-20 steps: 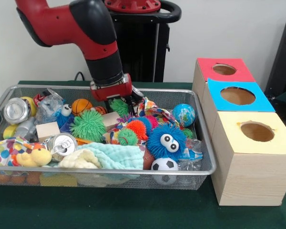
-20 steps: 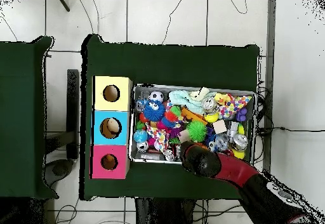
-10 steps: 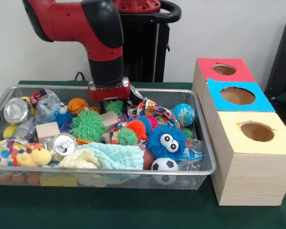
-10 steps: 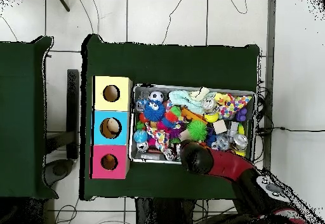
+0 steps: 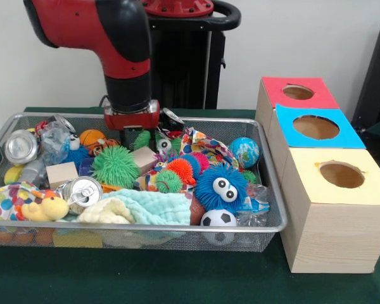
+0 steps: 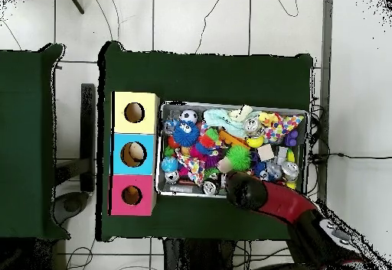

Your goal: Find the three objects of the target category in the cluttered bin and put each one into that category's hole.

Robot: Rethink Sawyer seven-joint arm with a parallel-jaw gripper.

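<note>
The silver wire-mesh bin [image 5: 177, 235] is full of toys; in the overhead view it [image 6: 233, 103] lies right of the boxes. One crushed can [image 5: 20, 146] lies at the bin's far left, with its silver end showing. A second can [image 5: 82, 190] lies near the front, beside a yellow plush. A third silver end [image 5: 172, 116] shows at the far rim. The red-topped box's hole [image 5: 297, 92] is far right; it also shows in the overhead view [image 6: 132, 195]. My gripper [image 5: 130, 126] hangs low over the bin's far side, between an orange ball and a green spiky ball, its tips hidden.
A blue-topped box [image 5: 315, 126] and a yellow-topped box [image 5: 341, 175] stand in a row with the red one, right of the bin. Spiky balls, a blue googly-eyed ball [image 5: 220, 186], a soccer ball [image 5: 218, 220], wooden cubes [image 5: 63, 172] and cloths crowd the bin.
My arm has slid left along the bin's far side in the front view, from near the patterned cloth to beside the orange ball. Some toys near the gripper have shifted.
</note>
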